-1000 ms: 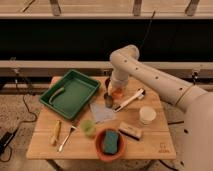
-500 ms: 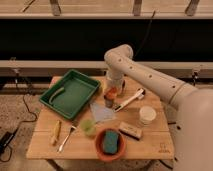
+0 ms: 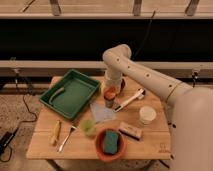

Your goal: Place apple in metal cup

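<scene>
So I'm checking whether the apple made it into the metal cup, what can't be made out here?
Camera view only:
- Claw: whether it grips the small orange-red apple is too blurred to tell.
- Small grey metal cup: the apple above hides its mouth.
- Whether the apple rests in the cup: unclear.
- Dark object behind the arm: mostly hidden.

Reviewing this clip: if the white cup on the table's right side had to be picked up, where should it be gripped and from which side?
Grip the white cup across its rim from straight above: it stands upright with its mouth open and bare table around it. The gripper is over by the apple and metal cup.
</scene>
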